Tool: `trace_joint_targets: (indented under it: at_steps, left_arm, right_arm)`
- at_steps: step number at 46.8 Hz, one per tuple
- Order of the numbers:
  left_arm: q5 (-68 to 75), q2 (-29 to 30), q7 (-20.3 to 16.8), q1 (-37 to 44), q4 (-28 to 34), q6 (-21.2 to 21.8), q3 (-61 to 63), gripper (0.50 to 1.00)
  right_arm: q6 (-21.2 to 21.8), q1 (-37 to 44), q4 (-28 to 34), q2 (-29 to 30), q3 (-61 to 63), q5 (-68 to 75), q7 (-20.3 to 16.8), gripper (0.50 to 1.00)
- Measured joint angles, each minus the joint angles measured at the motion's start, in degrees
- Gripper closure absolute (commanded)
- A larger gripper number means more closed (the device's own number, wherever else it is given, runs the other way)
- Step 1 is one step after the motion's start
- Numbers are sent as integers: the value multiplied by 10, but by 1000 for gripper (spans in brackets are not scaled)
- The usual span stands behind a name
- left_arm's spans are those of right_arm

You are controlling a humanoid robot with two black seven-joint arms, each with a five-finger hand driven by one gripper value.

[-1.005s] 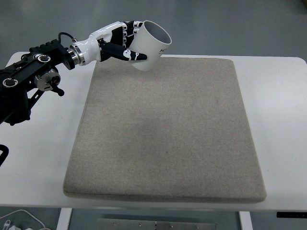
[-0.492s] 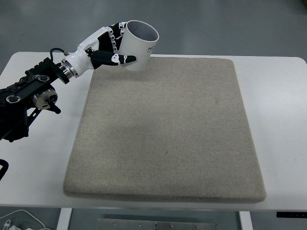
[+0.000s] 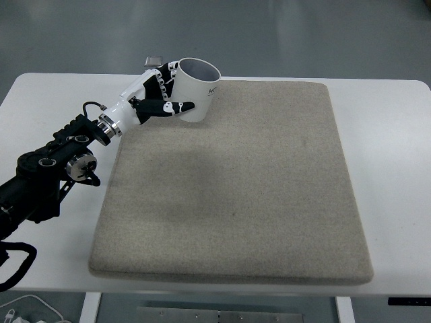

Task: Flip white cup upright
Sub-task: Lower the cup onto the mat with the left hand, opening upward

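The white cup (image 3: 196, 87) stands nearly upright, mouth up, at the far left corner of the beige mat (image 3: 236, 182). My left hand (image 3: 161, 94) is shut on the cup, thumb across its near side and fingers wrapped round the left side. Whether the cup's base touches the mat I cannot tell. The left arm (image 3: 60, 161) reaches in from the left edge across the white table (image 3: 390, 134). The right arm is out of the picture.
The mat covers most of the white table, leaving bare strips at left and right. A white cable (image 3: 27, 306) lies below the table's front left corner. Grey floor shows beyond the far edge.
My left hand has lowered and pulled the cup slightly left and toward me, and turned it from tilted with its mouth facing right to nearly upright.
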Motion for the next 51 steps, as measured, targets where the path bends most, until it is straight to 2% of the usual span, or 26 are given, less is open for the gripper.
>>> trace_joint_targets:
  at_steps: [15,31,39,43,51]
  left_arm:
    - [3,-31,0,4,15,54,0,992]
    - [-2,-32,0,25,21,61,-3,990]
    - [-2,-40,0,34,22,83,-2,969]
    - [-2,-45,0,34,22,88,-2,935]
    - [-2,-49,0,36,22,97,-3,763]
  right_arm:
    - [-1,0,-1,0,0,0,0,570]
    - [-1,0,-1,0,-1,-1,0,570]
    - [0,0,-1,0,-1,-1,0,570]
    - [0,0,-1,0,0,0,0,570]
    - [0,0,-1,0,0,0,0,570]
